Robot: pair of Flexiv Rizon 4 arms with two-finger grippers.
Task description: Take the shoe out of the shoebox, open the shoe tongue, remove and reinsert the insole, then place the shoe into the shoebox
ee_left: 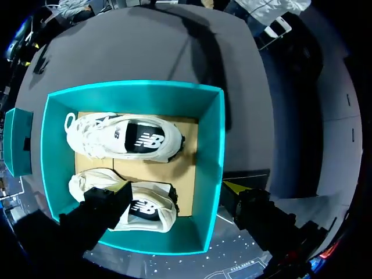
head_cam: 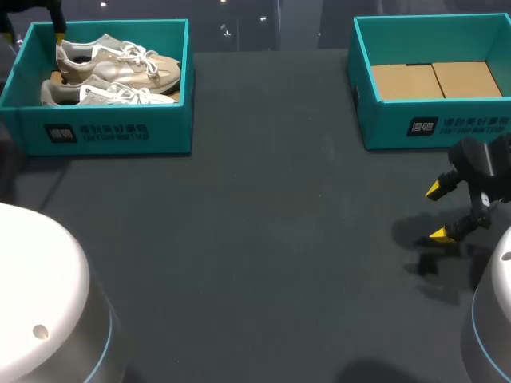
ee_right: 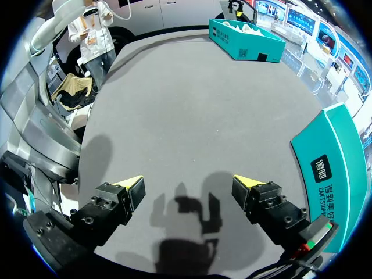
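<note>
Left gripper [ee_left: 177,187], jaws apart, straddles a wall of the teal cardboard shoebox [ee_left: 210,151], hiding part of one white-beige sneaker [ee_left: 152,212]; right gripper [ee_right: 187,183] hangs open near the tabletop's [head_cam: 263,239] right edge.

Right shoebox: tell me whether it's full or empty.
Empty: the right shoebox shows only bare cardboard lining; both shoes lie in the left shoebox.

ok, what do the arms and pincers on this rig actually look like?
Both pincers are black, blocky and two-fingered, with bright yellow wedge tips: left pincer, right pincer. The left arm and right arm have rounded white shells with a thin light-blue ring.
</note>
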